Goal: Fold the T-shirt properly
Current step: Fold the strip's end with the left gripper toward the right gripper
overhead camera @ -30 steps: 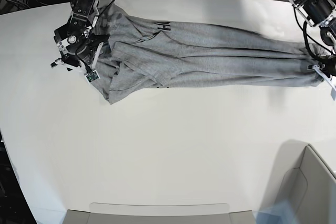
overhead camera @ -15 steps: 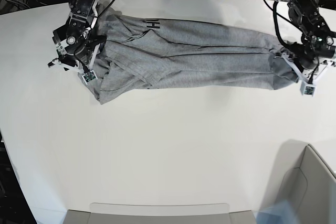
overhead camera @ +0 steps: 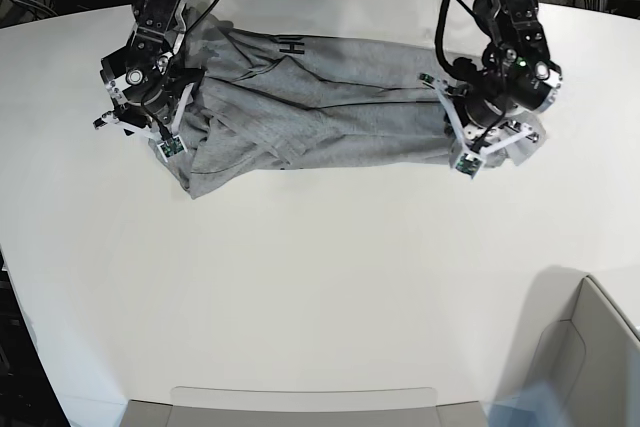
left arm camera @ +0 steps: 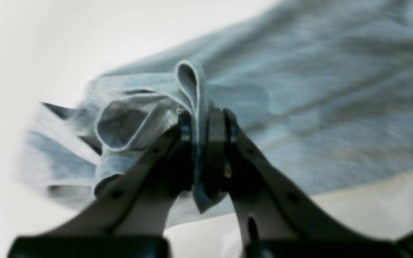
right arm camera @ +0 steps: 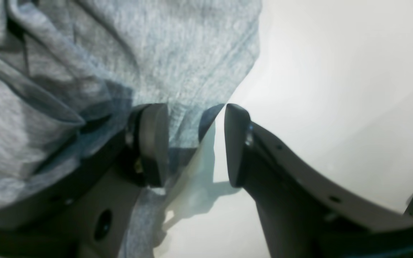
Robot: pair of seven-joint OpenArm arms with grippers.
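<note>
We see the grey T-shirt (overhead camera: 320, 107) lying bunched lengthwise across the far part of the white table (overhead camera: 320, 287), black lettering partly showing near its upper edge. The left gripper (left arm camera: 206, 123) is clamped on a folded hem at one end. The right gripper (right arm camera: 192, 143) stands with jaws apart at the other end, one finger (right arm camera: 152, 143) over the cloth.

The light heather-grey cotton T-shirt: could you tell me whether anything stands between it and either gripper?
Nothing visible does. The left gripper is shut on the light heather-grey cotton T-shirt; the open right gripper already has fabric below its fingers.
</note>
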